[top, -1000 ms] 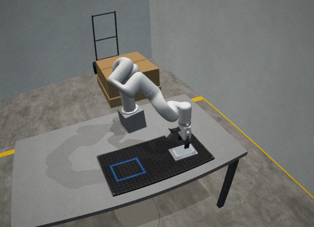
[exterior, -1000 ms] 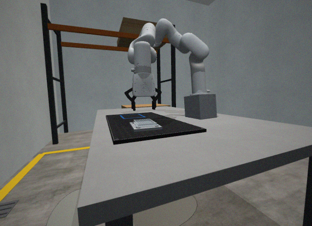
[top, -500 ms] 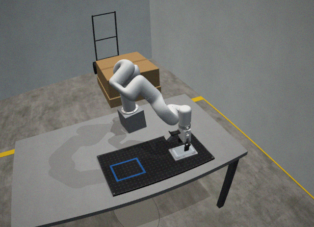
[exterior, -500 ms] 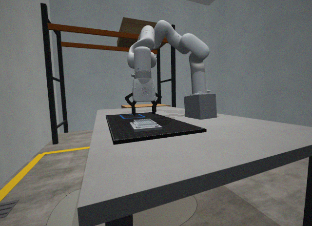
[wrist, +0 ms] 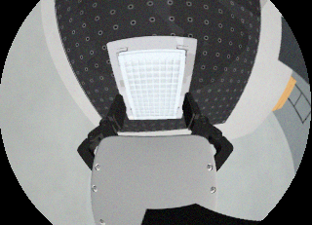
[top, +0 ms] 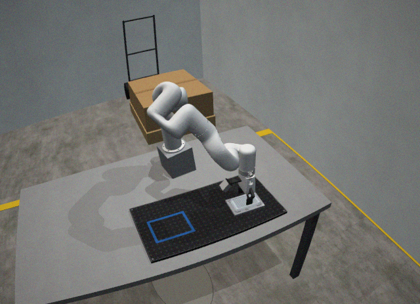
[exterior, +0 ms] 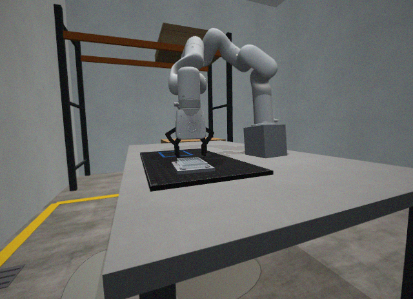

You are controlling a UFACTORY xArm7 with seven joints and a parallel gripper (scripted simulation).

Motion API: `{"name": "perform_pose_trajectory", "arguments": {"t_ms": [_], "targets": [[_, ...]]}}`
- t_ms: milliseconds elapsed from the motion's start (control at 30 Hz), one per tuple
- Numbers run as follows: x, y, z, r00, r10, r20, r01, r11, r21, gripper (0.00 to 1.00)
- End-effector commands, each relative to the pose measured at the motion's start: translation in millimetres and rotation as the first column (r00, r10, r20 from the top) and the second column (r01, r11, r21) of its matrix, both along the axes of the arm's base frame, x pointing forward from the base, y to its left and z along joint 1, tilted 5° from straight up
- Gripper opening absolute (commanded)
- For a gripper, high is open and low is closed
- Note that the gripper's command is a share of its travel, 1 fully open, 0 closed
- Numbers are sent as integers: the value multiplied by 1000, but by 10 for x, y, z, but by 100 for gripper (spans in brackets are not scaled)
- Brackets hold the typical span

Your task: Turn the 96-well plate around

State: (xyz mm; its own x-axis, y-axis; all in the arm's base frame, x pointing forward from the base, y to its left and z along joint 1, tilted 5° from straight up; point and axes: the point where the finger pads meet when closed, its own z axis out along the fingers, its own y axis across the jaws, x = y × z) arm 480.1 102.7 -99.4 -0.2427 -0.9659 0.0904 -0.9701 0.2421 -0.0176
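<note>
The white 96-well plate sits flat in the grey nest N1 at the right end of the black deck; it also shows in the exterior view and the wrist view. My gripper hangs just above the plate, fingers pointing down and wide open, one finger over each long side. In the wrist view the gripper frames the near end of the plate with both fingers and holds nothing. The blue taped outline B1 is on the left part of the deck. I cannot make out the cut corner.
The black perforated deck lies on a grey table. The arm's grey base block stands behind the deck. A cardboard box stack and a black rack stand on the floor beyond the table.
</note>
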Motion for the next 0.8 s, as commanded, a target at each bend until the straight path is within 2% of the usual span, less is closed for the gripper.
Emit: {"name": "perform_pose_trajectory", "arguments": {"t_ms": [0, 767], "targets": [[16, 8, 11, 1000, 1, 4, -1, 1000, 1, 100], [16, -3, -103, 1000, 1, 4, -1, 1000, 1, 100]]}}
